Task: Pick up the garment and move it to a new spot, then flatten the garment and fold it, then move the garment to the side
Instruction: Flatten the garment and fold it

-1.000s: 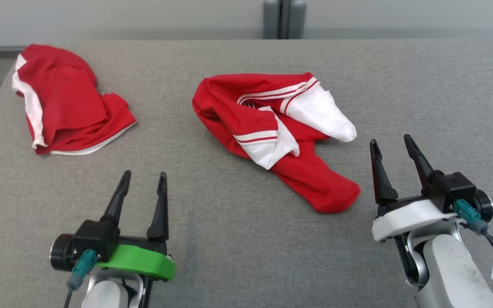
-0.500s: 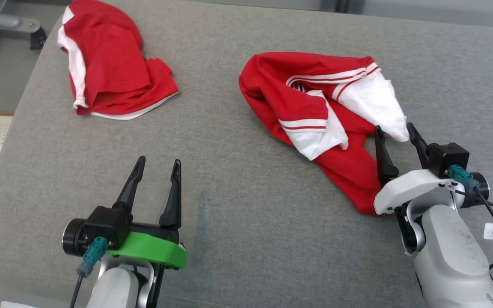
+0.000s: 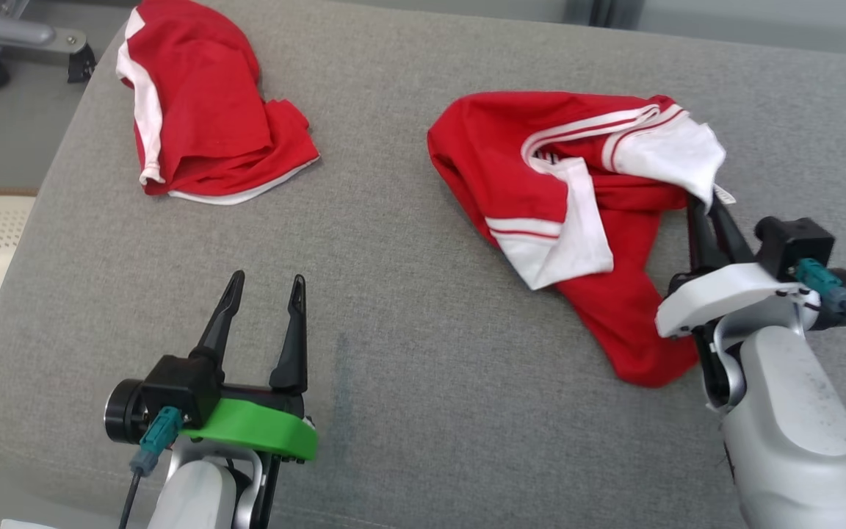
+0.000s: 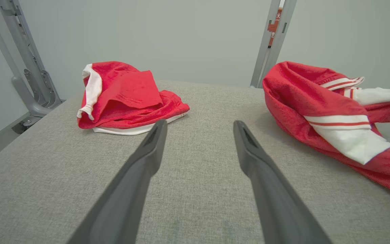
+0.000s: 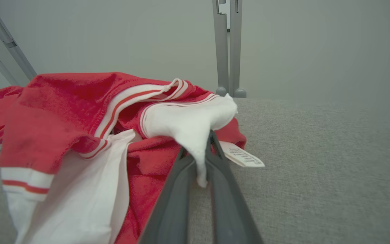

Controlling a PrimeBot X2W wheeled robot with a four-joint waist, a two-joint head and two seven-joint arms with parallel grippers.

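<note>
At the tips of the right gripper point(image 3: 703, 209), the white corner point(image 3: 669, 150) of the garment point(image 3: 511, 169) is clamped between the two fingers. The right wrist view shows white cloth running down into the closed gap, with a sewn-in label point(image 5: 244, 156) hanging just beside the fingers.

The garment is a crumpled red-and-white piece lying on the grey table point(image 3: 408, 382). From the right gripper, its bulk lies ahead and to the left. Its long axis runs diagonally, from the red mass far left of the gripper back to a red tail that ends close beside the right forearm. The right arm is the nearer arm and already has contact.

The left gripper point(image 3: 266, 279) is released, with its fingers spread. It hovers over bare table, well apart from the garment. A second red garment point(image 3: 203, 110) lies ahead of it and slightly left.

Any lift will probably pull from this one corner, so the cloth can be expected to trail leftward and downward from the grip.

Changes from the earlier frames:
- One second ago the right gripper stood open, short of the garment.
- Half a second ago it straddled the white tip, open.
- Now it is closed on that tip, and the corner is drawn toward it.
- The head camera has also shifted.
- The left gripper's spread is unchanged.
</note>
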